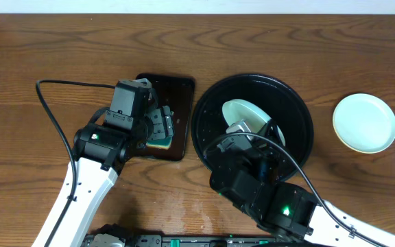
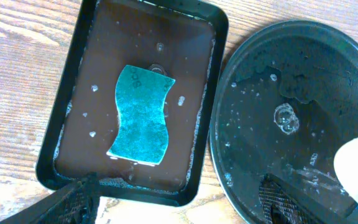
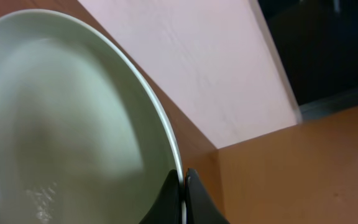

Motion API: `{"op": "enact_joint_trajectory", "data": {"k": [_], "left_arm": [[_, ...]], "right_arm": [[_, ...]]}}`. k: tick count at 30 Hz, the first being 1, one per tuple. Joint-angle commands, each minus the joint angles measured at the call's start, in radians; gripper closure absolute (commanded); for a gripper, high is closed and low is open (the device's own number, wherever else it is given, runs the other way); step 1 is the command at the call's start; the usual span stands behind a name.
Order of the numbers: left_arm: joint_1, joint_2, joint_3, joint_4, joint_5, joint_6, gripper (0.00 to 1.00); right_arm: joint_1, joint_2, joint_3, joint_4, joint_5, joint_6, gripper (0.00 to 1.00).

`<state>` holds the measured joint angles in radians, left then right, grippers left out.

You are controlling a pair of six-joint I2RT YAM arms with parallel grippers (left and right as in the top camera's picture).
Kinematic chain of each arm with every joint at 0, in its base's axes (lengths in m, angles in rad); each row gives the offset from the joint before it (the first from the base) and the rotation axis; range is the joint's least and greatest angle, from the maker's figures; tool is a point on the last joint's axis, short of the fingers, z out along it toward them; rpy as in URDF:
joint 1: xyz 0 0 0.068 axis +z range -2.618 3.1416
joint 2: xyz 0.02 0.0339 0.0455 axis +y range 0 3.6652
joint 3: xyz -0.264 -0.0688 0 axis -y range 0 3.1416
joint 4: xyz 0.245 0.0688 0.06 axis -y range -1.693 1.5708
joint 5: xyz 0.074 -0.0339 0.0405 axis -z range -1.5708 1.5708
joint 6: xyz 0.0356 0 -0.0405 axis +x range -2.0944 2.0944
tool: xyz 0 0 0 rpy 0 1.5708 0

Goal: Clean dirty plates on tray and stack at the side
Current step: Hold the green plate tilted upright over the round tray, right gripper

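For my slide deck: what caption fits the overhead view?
Right jaws pinch a pale plate over the round tray; open left jaws above the sponge; second plate aside.

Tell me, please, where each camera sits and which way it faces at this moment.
Overhead: above the table, looking straight down; the left gripper and right gripper both show.
Left wrist: above the small tray, facing down at the sponge; own open fingertips at the bottom edge.
Right wrist: close against the held plate, facing along it toward a pale background; own fingers pinch its rim.
Shared: overhead and left wrist both show the round tray.
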<state>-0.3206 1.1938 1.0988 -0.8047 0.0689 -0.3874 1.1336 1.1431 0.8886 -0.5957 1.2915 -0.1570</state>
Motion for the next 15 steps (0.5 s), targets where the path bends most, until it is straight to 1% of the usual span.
{"op": "enact_joint_trajectory", "data": {"k": [1, 15], "left_arm": [[0.003, -0.003, 0.02, -0.003, -0.001, 0.01, 0.18], [0.003, -0.003, 0.02, -0.002, -0.001, 0.01, 0.18]], "right_arm": [[0.027, -0.012, 0.007, 0.005, 0.074, -0.026, 0.99], [0.035, -0.012, 0.007, 0.013, 0.074, -0.043, 0.99]]}}
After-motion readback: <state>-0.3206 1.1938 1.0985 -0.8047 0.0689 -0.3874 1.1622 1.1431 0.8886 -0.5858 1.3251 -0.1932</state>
